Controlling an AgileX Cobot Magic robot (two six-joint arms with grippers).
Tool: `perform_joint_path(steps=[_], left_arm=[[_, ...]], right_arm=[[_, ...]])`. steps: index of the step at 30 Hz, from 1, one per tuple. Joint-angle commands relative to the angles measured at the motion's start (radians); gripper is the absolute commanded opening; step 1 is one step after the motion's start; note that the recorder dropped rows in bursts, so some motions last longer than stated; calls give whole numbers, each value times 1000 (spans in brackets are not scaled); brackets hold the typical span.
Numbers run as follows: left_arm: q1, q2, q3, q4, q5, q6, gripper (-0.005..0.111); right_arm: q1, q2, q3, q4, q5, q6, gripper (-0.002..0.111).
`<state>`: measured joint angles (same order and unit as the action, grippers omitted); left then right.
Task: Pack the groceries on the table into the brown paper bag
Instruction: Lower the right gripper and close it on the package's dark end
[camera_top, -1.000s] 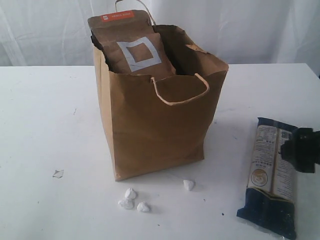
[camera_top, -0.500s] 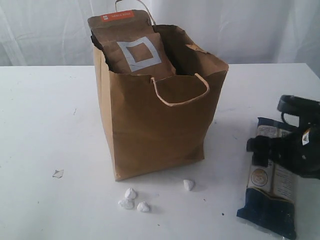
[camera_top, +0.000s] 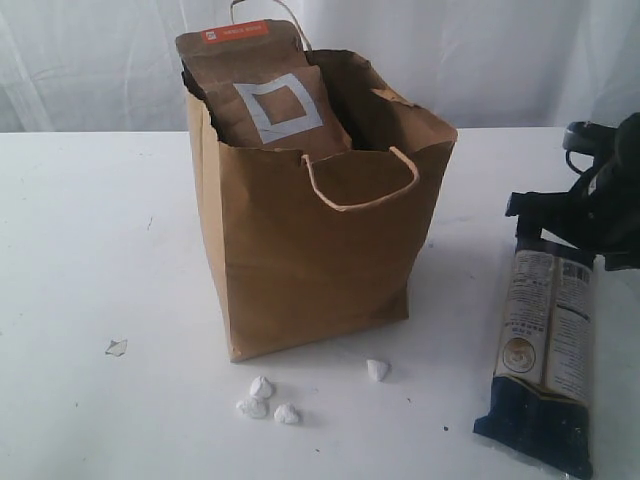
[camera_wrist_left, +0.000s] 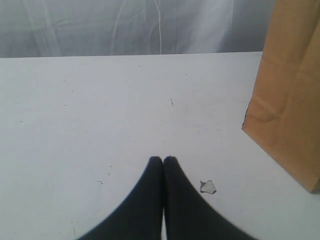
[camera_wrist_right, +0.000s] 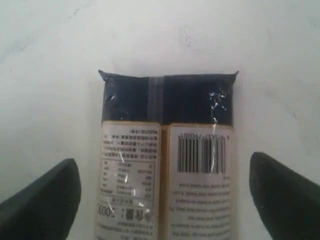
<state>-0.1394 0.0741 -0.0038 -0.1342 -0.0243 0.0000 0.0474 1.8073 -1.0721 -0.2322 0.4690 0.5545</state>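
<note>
The brown paper bag (camera_top: 310, 260) stands upright mid-table, and the brown pouch with orange top (camera_top: 265, 100) sticks out of its rim. On the table (camera_top: 90, 220) at the front right lies the long dark noodle packet (camera_top: 545, 350). My right gripper (camera_top: 590, 215) hovers over the packet's far end. In the right wrist view it (camera_wrist_right: 162, 167) is open, a finger on each side of the noodle packet (camera_wrist_right: 167, 150), neither one touching. My left gripper (camera_wrist_left: 163, 159) is shut on nothing above bare tabletop, with the bag's side (camera_wrist_left: 292, 95) nearby. No other groceries are in view.
Small white crumbs (camera_top: 265, 400) and one more (camera_top: 377, 369) lie in front of the bag. A pale scrap (camera_top: 116, 347) rests at the front left, well away from my left fingertips (camera_wrist_left: 207, 187). A white curtain hangs behind the table.
My right gripper has moved from the packet's middle at the right edge up to its far end. The bag, the pouch and the packet have stayed put.
</note>
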Motion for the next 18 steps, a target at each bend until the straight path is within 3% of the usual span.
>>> perform_joint_path(steps=[1,18], left_arm=[[2,-5,4,1,2,0,0],[2,-5,4,1,2,0,0]], right_arm=[[-8,62,-34,-11,4,-49,84],[-8,184,-37,-11,-45,-118,84]])
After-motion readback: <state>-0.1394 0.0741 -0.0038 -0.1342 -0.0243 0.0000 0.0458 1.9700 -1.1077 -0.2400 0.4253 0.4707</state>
